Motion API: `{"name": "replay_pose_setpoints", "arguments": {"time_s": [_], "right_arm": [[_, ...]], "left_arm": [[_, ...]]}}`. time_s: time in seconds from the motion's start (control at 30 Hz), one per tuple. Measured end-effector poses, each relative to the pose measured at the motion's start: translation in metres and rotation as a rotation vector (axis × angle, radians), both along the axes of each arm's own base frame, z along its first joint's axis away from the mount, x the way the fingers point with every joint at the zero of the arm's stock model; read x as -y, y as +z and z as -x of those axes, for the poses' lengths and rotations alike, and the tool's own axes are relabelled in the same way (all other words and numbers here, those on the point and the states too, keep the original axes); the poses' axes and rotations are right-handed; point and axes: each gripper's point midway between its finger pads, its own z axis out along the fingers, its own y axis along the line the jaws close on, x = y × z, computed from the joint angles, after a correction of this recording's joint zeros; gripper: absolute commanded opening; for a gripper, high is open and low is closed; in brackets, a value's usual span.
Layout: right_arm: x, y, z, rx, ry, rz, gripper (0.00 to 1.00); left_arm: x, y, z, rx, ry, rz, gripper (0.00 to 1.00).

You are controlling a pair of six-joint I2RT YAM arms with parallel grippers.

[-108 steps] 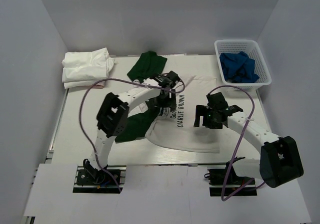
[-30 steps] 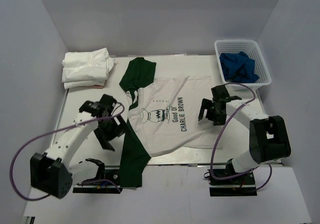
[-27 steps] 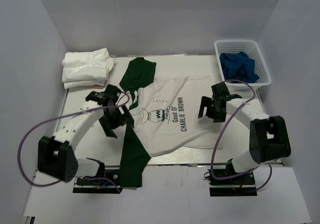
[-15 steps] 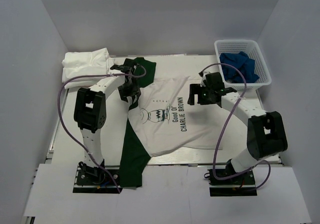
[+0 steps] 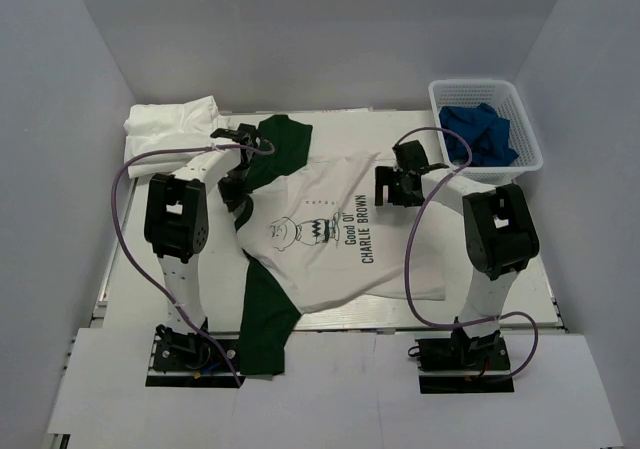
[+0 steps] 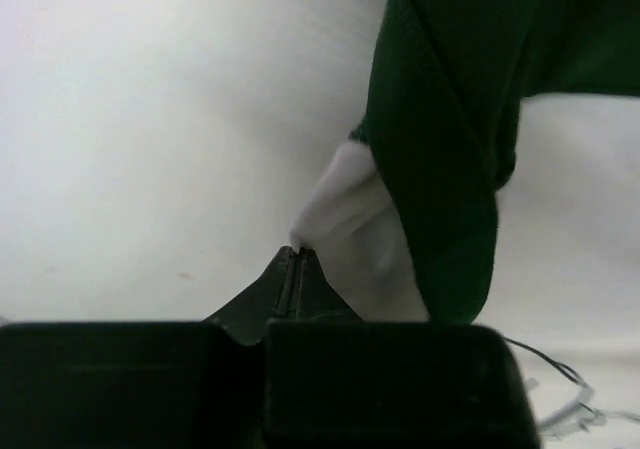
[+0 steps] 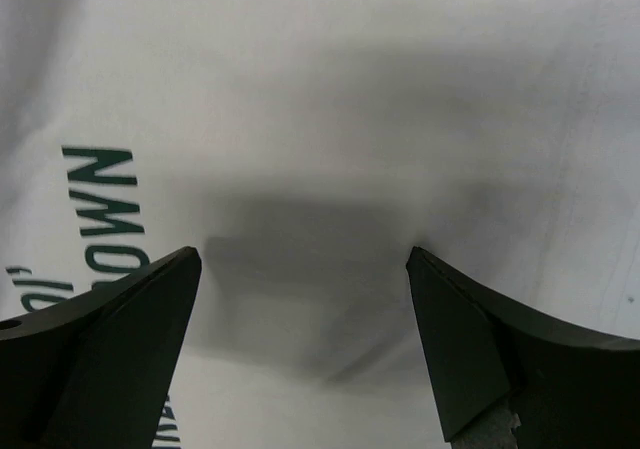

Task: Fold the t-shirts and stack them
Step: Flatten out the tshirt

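Observation:
A white t-shirt [image 5: 340, 239] with dark green sleeves and a Charlie Brown print lies spread flat on the table. My left gripper [image 5: 239, 191] is at the shirt's collar, just near of the far green sleeve [image 5: 282, 141]. It is shut on a pinch of white cloth [image 6: 345, 204] beside the green collar. My right gripper [image 5: 397, 183] hovers low over the shirt's far right part, open. Its fingers [image 7: 120, 309] straddle bare white cloth [image 7: 310, 169] next to the lettering. A stack of plain white folded t-shirts [image 5: 168, 134] sits at the far left corner.
A white basket [image 5: 520, 109] holding blue cloth [image 5: 478, 134] stands at the far right. The near green sleeve [image 5: 262, 314] hangs over the table's front edge. Purple cables loop over both arms.
The left arm swung from the near left side to the shirt's collar and its gripper closed on the cloth. The right arm moved toward the far side, still open.

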Motion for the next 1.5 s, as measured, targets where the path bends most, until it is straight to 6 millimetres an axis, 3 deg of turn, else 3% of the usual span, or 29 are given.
{"name": "replay_pose_setpoints", "arguments": {"time_s": [0.1, 0.23, 0.3, 0.33, 0.4, 0.43, 0.47, 0.6, 0.73, 0.97, 1.1, 1.27, 1.33, 1.43, 1.5], "right_arm": [[0.017, -0.003, -0.003, -0.016, -0.085, 0.047, 0.9], [0.044, -0.007, -0.009, -0.031, -0.2, 0.09, 0.9], [0.055, -0.007, -0.012, -0.038, -0.244, 0.105, 0.9], [0.06, -0.008, -0.013, -0.041, -0.262, 0.107, 0.9], [0.068, -0.008, -0.016, -0.043, -0.29, 0.113, 0.9], [0.071, -0.008, -0.017, -0.044, -0.3, 0.116, 0.9], [0.074, -0.008, -0.018, -0.047, -0.308, 0.116, 0.9], [0.079, -0.008, -0.018, -0.053, -0.319, 0.118, 0.9], [0.081, -0.009, -0.017, -0.056, -0.329, 0.128, 0.9], [0.092, -0.009, -0.014, -0.071, -0.368, 0.134, 0.9], [0.096, -0.009, -0.014, -0.073, -0.381, 0.134, 0.9], [0.102, -0.009, -0.014, -0.076, -0.399, 0.138, 0.9], [0.107, -0.009, -0.013, -0.078, -0.411, 0.139, 0.9], [0.115, -0.009, -0.012, -0.083, -0.43, 0.14, 0.9], [0.12, -0.01, -0.012, -0.085, -0.441, 0.139, 0.9]], "left_arm": [[-0.022, 0.009, 0.009, -0.026, 0.052, -0.092, 0.0], [-0.044, 0.033, 0.003, 0.006, 0.11, -0.181, 0.01], [-0.051, 0.04, -0.001, 0.029, 0.127, -0.206, 0.29], [-0.053, 0.042, -0.002, 0.03, 0.125, -0.213, 0.36], [-0.059, 0.043, -0.004, 0.031, 0.12, -0.22, 0.68], [-0.062, 0.042, -0.007, 0.031, 0.112, -0.214, 0.93], [-0.064, 0.04, -0.009, 0.036, 0.113, -0.199, 1.0], [-0.068, 0.029, -0.012, 0.049, 0.114, -0.127, 1.0], [-0.065, 0.02, 0.008, 0.039, 0.108, -0.051, 1.0], [-0.038, 0.002, 0.041, 0.055, 0.068, 0.132, 1.0], [-0.023, -0.014, 0.033, 0.079, 0.057, 0.214, 0.95], [-0.016, -0.022, -0.004, 0.135, 0.06, 0.241, 0.87], [-0.015, -0.028, -0.022, 0.157, 0.064, 0.247, 0.8], [-0.016, -0.036, -0.035, 0.173, 0.07, 0.261, 0.52], [-0.015, -0.035, -0.046, 0.198, 0.074, 0.287, 0.18]]}}
